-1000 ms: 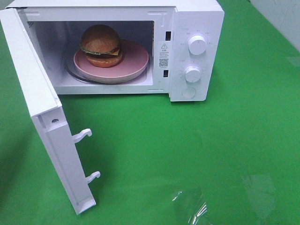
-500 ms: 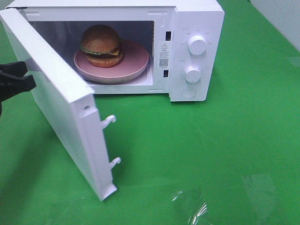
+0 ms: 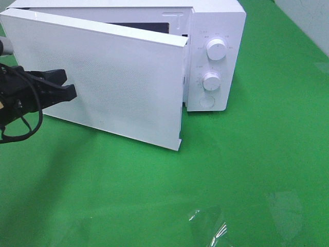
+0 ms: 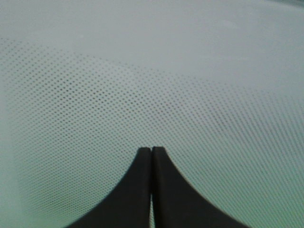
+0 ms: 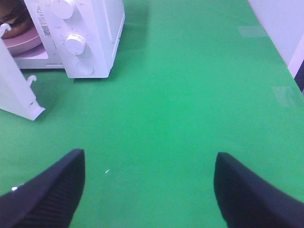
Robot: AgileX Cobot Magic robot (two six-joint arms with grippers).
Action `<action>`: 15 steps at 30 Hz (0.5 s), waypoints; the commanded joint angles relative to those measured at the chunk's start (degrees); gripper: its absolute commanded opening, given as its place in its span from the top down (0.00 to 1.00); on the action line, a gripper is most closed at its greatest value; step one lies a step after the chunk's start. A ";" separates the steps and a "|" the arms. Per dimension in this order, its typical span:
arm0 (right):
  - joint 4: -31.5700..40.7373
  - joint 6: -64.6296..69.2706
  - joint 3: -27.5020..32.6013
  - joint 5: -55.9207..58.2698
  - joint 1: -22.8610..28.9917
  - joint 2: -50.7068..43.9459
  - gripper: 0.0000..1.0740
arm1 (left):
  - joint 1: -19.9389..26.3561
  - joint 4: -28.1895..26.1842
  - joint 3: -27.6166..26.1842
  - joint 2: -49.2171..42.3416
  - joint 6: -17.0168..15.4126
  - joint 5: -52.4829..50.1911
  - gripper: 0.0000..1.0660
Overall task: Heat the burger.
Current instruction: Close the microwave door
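Note:
The white microwave [image 3: 216, 31] stands at the back of the green table. Its door [image 3: 118, 87] is swung almost closed and hides the inside in the exterior high view. My left gripper [image 3: 69, 85] is shut with its tips against the door's outer face; the left wrist view shows the shut gripper [image 4: 151, 151] on the dotted panel. In the right wrist view a sliver of the burger [image 5: 10, 19] and its pink plate [image 5: 21, 43] shows in the cavity behind the door's edge [image 5: 19, 90]. My right gripper [image 5: 149, 183] hangs open over bare green cloth, holding nothing.
Two round knobs [image 3: 216, 49] [image 3: 211, 81] and a round button [image 3: 207, 102] sit on the microwave's right panel. A crumpled clear film [image 3: 208, 224] lies near the front edge of the green cloth. A white wall [image 3: 308, 20] borders the back right.
The door has swung from wide open to almost closed. My left gripper came in from the left and moved right along with it. The burger is now covered in the exterior high view.

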 commanded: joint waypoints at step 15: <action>0.17 -0.29 0.23 -0.46 -0.57 -1.49 0.32 | -6.93 -3.72 -11.75 6.42 1.09 4.87 1.00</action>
